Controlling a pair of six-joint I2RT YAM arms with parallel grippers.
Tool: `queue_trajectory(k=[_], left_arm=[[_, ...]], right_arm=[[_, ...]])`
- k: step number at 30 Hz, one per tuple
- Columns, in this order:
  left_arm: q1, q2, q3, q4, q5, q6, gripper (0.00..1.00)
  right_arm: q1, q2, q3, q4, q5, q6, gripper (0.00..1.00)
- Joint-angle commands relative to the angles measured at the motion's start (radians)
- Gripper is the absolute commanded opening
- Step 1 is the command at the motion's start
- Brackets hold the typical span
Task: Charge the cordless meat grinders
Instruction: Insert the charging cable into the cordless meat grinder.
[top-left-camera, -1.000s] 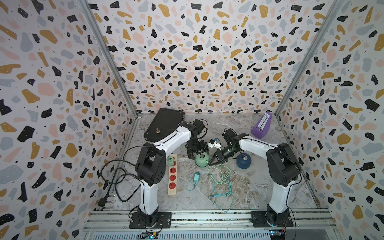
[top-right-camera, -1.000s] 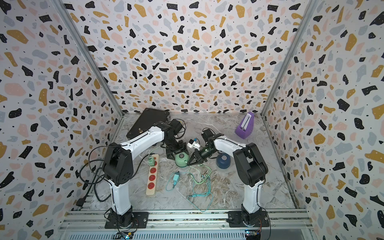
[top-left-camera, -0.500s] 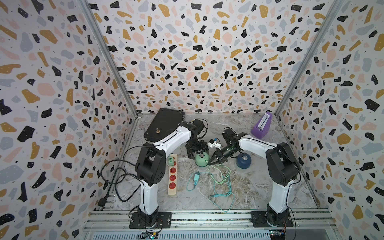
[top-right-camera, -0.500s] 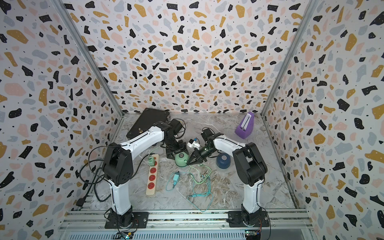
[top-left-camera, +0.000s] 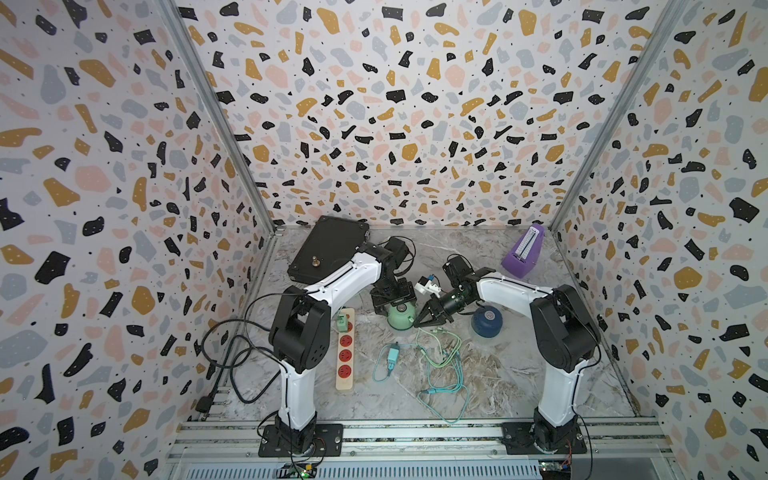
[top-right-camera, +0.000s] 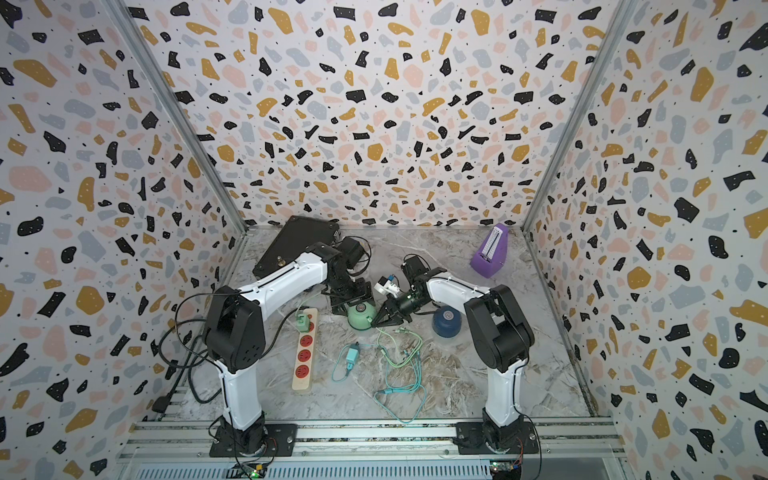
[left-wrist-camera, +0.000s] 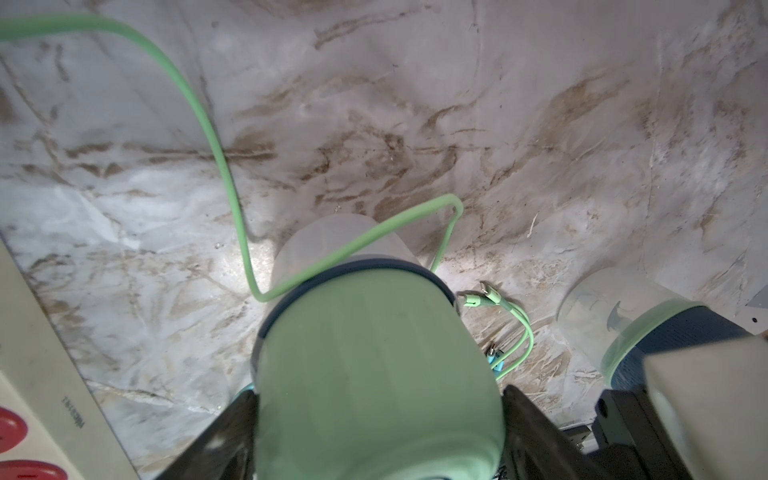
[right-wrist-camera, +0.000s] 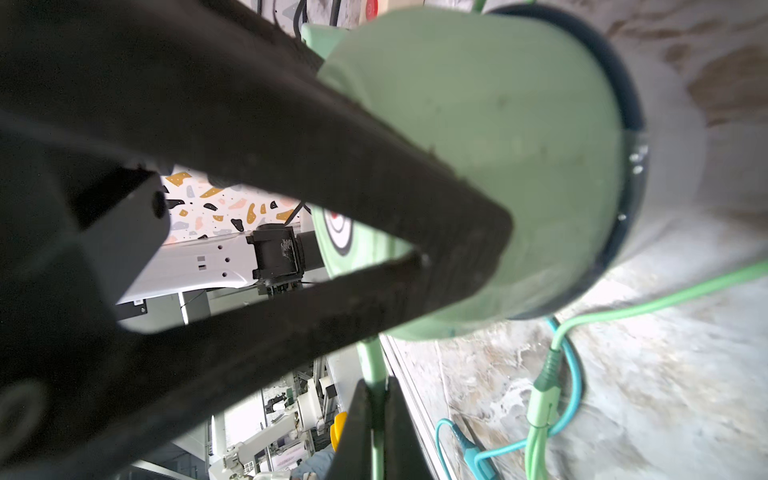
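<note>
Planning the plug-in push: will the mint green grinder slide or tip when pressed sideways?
Mint green grinder would likely slide: smooth tabletop under its clear cup. Tipping looks unlikely: squat, and left claw clamps its dome. Rounded plastic might slip.

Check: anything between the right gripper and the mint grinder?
Nothing visible. The right gripper, shut on the green cable, is right beside the mint grinder. The left gripper clamps the grinder's sides, clear of that gap.

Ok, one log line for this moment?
left gripper: clamped on green grinder | right gripper: shut on green cable beside it | blue grinder: free, apart
</note>
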Motion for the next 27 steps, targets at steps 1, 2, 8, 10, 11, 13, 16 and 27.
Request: queue_trajectory(k=[1, 2, 8, 10, 11, 13, 16, 27], left_arm=[[-0.027, 0.034, -0.059, -0.085, 0.03, 0.004, 0.67], [-0.027, 0.037, -0.058, -0.078, 0.038, 0.005, 0.66], [-0.041, 0.059, -0.029, -0.092, 0.053, 0.048, 0.64], [-0.043, 0.058, -0.031, -0.096, 0.053, 0.061, 0.64], [-0.045, 0.059, -0.03, -0.1, 0.053, 0.07, 0.63], [-0.045, 0.058, -0.037, -0.103, 0.057, 0.081, 0.63], [-0.045, 0.053, -0.043, -0.097, 0.079, 0.092, 0.63], [-0.048, 0.065, -0.028, -0.091, 0.057, 0.053, 0.63]], right_arm=[[-0.015, -0.011, -0.005, 0.178, 0.129, 0.082, 0.0], [-0.015, -0.005, -0.002, 0.182, 0.128, 0.084, 0.0], [-0.015, 0.015, 0.026, 0.177, 0.111, 0.086, 0.0], [-0.018, 0.019, 0.055, 0.126, 0.12, 0.054, 0.0], [-0.019, 0.021, 0.068, 0.106, 0.121, 0.041, 0.0], [-0.025, 0.022, 0.074, 0.092, 0.125, 0.028, 0.0], [-0.042, 0.022, 0.056, 0.087, 0.126, 0.02, 0.0], [-0.013, 0.049, 0.099, 0.127, 0.122, 0.068, 0.0]])
